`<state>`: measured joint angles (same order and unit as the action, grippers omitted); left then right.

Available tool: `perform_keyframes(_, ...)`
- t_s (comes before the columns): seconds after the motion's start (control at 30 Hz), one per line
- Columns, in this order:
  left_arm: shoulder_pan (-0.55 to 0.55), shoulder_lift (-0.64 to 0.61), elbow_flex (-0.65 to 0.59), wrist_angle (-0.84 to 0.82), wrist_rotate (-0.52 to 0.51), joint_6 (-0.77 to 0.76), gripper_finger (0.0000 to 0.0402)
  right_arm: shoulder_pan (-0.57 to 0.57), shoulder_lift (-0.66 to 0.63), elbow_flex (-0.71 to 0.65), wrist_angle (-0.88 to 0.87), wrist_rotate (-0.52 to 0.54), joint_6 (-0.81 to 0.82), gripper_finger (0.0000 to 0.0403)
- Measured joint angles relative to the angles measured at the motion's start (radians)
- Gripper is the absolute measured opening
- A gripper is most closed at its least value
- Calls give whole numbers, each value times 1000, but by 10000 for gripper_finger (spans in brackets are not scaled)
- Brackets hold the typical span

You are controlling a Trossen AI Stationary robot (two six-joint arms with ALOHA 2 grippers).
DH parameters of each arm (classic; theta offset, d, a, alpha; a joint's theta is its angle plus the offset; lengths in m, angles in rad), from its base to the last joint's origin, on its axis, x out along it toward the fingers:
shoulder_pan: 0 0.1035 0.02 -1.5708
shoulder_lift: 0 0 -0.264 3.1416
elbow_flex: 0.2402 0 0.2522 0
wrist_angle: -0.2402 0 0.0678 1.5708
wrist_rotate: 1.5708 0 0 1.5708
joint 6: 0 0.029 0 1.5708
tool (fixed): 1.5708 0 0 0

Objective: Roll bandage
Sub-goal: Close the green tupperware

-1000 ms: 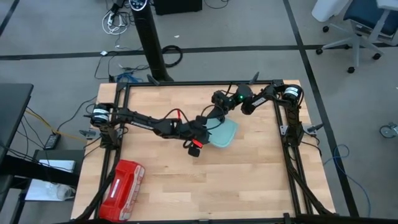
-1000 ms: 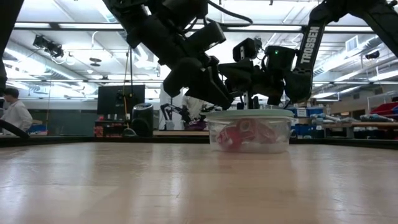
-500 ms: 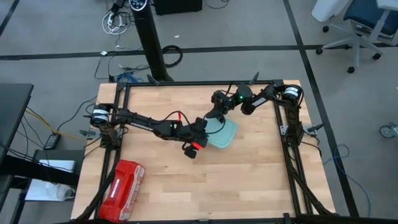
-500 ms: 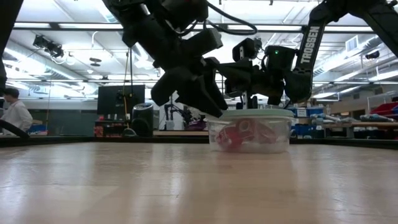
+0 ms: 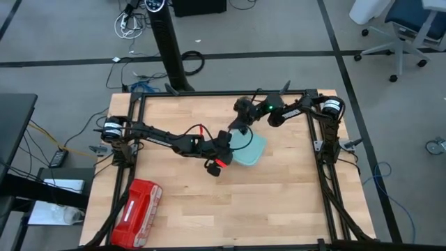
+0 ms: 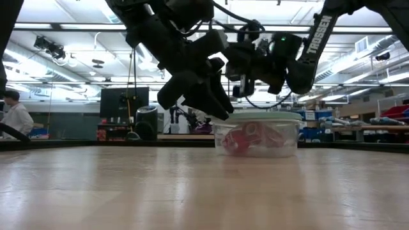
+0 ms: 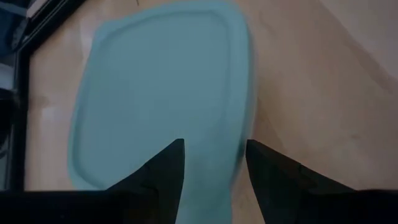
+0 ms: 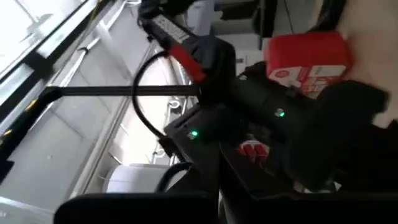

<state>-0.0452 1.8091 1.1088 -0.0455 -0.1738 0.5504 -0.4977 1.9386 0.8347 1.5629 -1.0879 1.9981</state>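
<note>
High view: the left gripper (image 5: 224,157) is hovering at the edge of a clear plastic container with a pale teal lid (image 5: 252,148); the right gripper (image 5: 239,120), fingers together, is sitting above its far side. A glossy red plastic case (image 5: 137,212) is lying near the table corner.

Low view: the dusky pink-red bandage roll (image 6: 246,138) is resting inside the container.

Left wrist view: fingers (image 7: 165,171) are standing apart, empty, over the lid.

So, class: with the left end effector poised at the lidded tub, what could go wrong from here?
1. The open left end effector straddles the teal lid's edge; closing could push the clear tub across the wooden table rather than grip it.
2. The right end effector, shut, hangs close above the same tub, so the arms might collide.
3. The bandage cannot be told apart from the red things inside.
</note>
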Motion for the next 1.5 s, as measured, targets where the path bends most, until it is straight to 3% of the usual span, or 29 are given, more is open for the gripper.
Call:
perform_keyframes(0.07, -7, 0, 0, 0, -27, 6, 177, 19, 16, 0, -102, 8, -66, 8)
perform_keyframes(0.13, -14, 4, -8, -30, -18, 14, 177, 26, 72, -2, -293, -44, -166, 8)
perform_keyframes(0.17, -19, 6, -8, -25, -29, 17, 177, 26, 97, 4, -299, -70, -204, 8)
perform_keyframes(0.2, -20, 6, -8, -25, -24, 29, 177, 24, 113, 5, -245, -72, -214, 8)
perform_keyframes(0.3, -20, 3, -9, -19, -54, 37, 177, 16, 156, -3, -9, -12, -42, 8)
perform_keyframes(0.57, -30, -2, -10, 48, -110, 60, 177, 10, 61, 0, -26, -20, 1, 8)
perform_keyframes(1.23, -61, -1, -10, 49, -170, 70, 177, -32, -2, -5, 0, -44, -10, 8)
perform_keyframes(1.43, -60, -1, -11, 49, -173, 71, 177, -8, 84, -31, -299, -101, -213, 8)
perform_keyframes(1.5, -58, -1, -11, 50, -175, 69, 177, -7, 100, -35, -238, -112, -218, 8)
